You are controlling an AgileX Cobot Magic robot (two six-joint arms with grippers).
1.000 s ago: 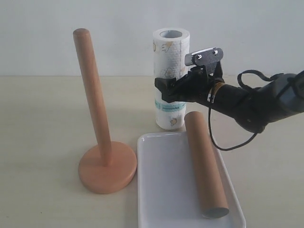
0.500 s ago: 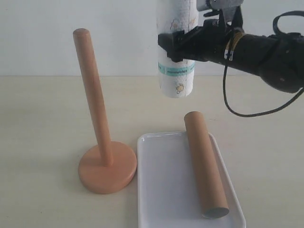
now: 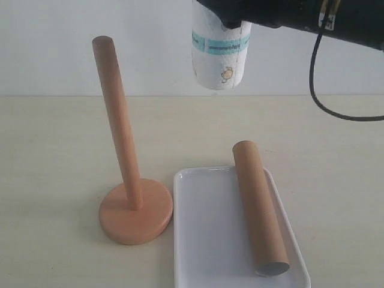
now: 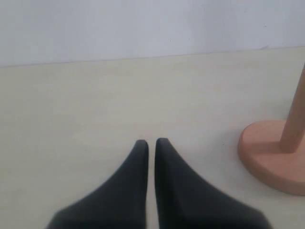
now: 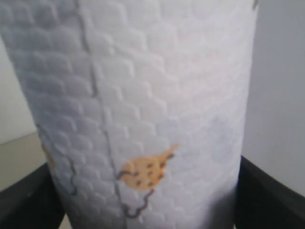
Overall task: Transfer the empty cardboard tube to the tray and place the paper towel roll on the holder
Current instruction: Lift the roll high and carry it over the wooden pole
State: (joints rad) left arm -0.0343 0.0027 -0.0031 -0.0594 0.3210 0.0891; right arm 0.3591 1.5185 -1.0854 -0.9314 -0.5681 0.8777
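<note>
**Roll in the air, dowel off to its left**

Desk carries the tray, just beside the holder, whose dowel stands upright. Paper towel roll hangs upright, right of the dowel top; clearance over it unclear. I'd shift left, then drop. Empty cardboard tube lies lengthwise in the tray. Right claw is clamped on the roll. Left claw is closed and empty, near the holder base.

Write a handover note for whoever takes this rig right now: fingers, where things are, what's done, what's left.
Left gripper: fingers shut, empty, over the table near the holder base.
Right gripper: fingers shut on the paper towel roll, held upright in the air, off to the side of the holder's post.
Done: cardboard tube lies in the tray.
Left: bring the roll over the post, lower it on, release.
</note>
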